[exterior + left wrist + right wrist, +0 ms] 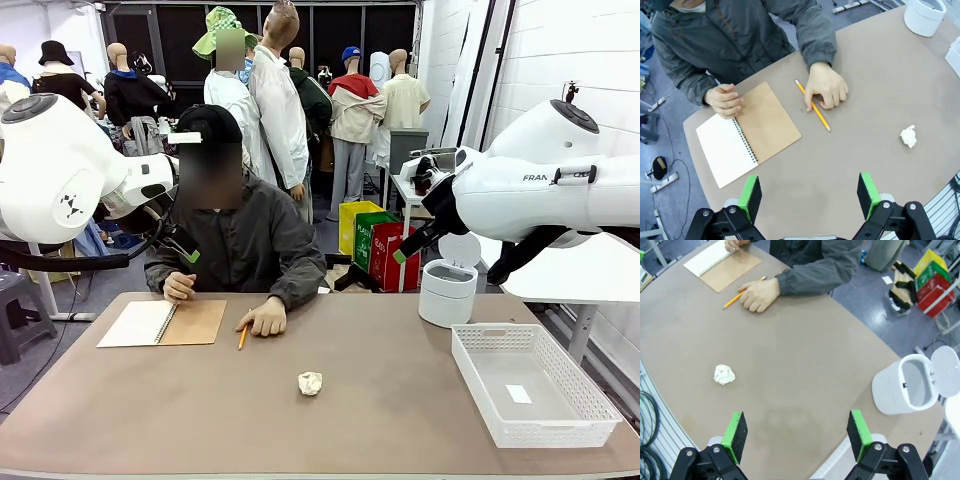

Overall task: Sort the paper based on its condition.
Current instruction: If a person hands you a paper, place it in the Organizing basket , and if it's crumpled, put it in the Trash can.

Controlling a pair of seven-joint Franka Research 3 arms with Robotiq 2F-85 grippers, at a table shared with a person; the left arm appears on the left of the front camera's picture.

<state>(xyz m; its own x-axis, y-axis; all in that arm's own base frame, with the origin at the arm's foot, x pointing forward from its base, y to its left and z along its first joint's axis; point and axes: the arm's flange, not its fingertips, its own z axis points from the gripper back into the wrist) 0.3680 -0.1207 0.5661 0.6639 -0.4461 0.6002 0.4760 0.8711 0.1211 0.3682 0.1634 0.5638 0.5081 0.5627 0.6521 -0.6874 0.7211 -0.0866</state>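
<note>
The paper (310, 383), crumpled into a small ball, is seen lying near the middle of the surface (400, 400), well apart from the white basket (555, 432) and the open-lidded bin (447, 292), while the left fingers (750, 197) and the right fingers (735, 435) are held spread wide, gripping nothing.

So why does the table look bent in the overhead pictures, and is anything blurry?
Left wrist view: wide lens curves the table edge; the crumpled paper is sharp. Right wrist view: same curving, faint soft shadow by the robot's right hand. Front view: straight edges, even light.
</note>
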